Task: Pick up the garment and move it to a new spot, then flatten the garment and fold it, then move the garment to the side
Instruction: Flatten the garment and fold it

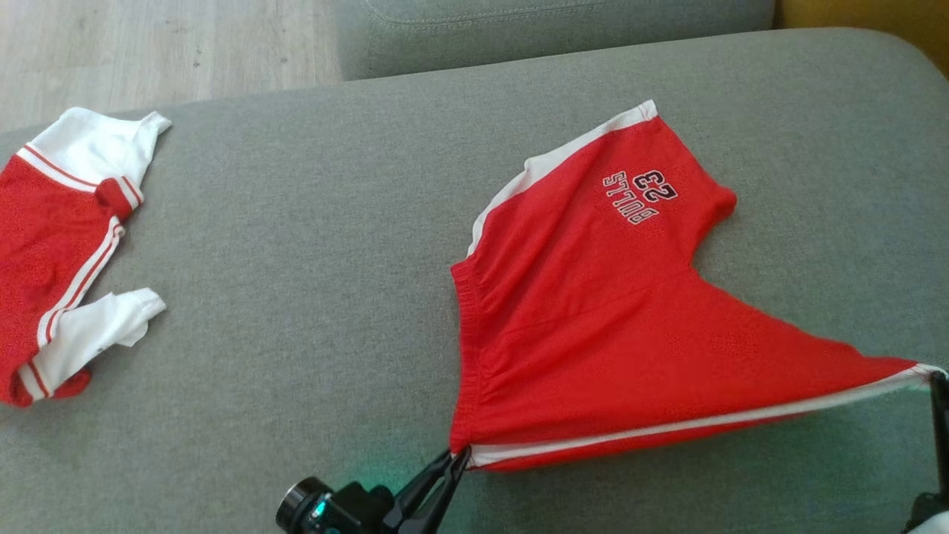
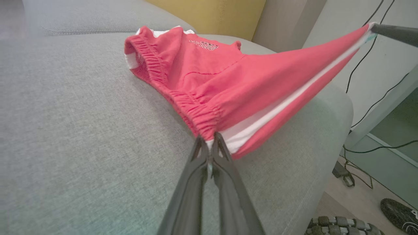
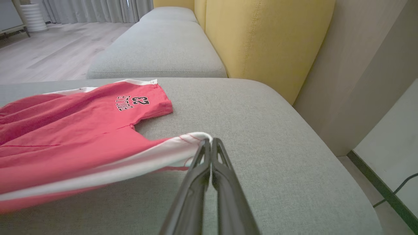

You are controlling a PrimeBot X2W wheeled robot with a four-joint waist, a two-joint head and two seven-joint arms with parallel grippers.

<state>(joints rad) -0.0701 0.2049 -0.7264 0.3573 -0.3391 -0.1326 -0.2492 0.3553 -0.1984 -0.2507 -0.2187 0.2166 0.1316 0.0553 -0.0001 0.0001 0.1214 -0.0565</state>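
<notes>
The garment [image 1: 593, 297] is a pair of red shorts with white side stripes and "BULLS 23" print, lying on the grey sofa cushion [image 1: 311, 259]. Its near edge is lifted and stretched taut between both grippers. My left gripper [image 1: 461, 451] is shut on the waistband corner [image 2: 209, 137] of the garment. At the far right edge, my right gripper [image 1: 936, 374] is shut on the leg hem corner [image 3: 200, 136]. The far leg with the print [image 3: 132, 101] still rests flat on the cushion.
A second red and white garment [image 1: 67, 252] lies at the cushion's left edge. A yellow backrest [image 3: 261, 42] stands beyond the cushion. Wood floor [image 1: 148, 44] lies past the far edge. Cables [image 2: 369, 107] and a shoe [image 2: 400, 212] are on the floor beside the sofa.
</notes>
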